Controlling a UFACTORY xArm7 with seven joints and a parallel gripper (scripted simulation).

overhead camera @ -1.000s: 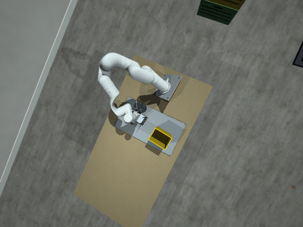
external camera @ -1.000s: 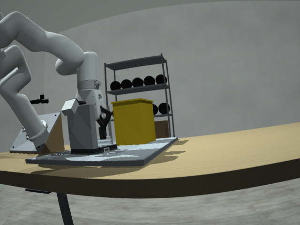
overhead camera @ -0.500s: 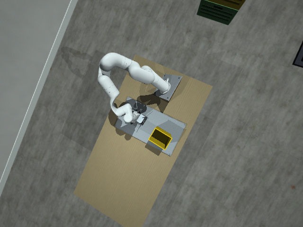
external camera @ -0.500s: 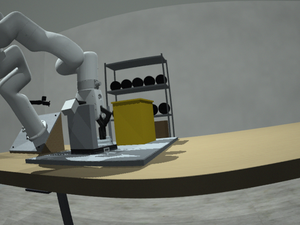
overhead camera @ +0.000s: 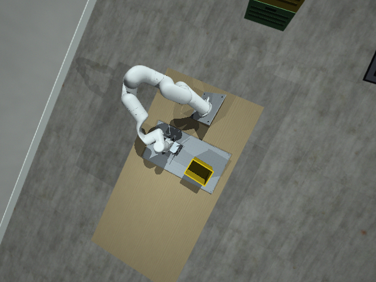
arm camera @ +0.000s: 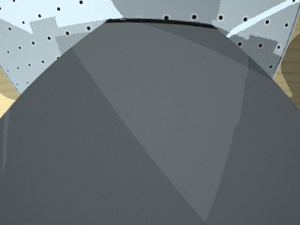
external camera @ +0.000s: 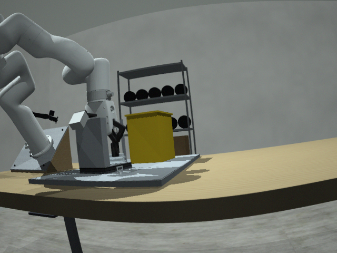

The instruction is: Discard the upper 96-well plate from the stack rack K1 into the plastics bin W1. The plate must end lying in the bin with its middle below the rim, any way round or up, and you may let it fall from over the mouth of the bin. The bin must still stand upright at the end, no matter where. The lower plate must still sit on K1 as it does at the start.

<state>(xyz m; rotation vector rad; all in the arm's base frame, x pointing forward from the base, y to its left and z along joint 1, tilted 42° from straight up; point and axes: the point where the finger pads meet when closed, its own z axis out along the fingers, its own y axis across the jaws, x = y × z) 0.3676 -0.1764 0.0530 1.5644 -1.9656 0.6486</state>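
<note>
The stack rack K1 [external camera: 105, 168] stands on the left part of a grey perforated board [overhead camera: 197, 154], and its black base shows in the exterior view. My gripper [external camera: 115, 152] reaches straight down onto it, also seen from above [overhead camera: 173, 148]. Its dark fingers stand wide and are not shut on the upper 96-well plate [external camera: 118, 157], a pale edge low between them. The lower plate is hidden. The yellow bin W1 [overhead camera: 198, 171] [external camera: 150, 136] stands upright and open to the right of the rack. A grey faceted body [arm camera: 150, 150] blocks most of the wrist view.
The arm's base mount [overhead camera: 209, 107] sits on the wooden table behind the board. A metal shelf with black balls [external camera: 155, 92] stands behind the table. A green crate [overhead camera: 273, 12] is on the floor far off.
</note>
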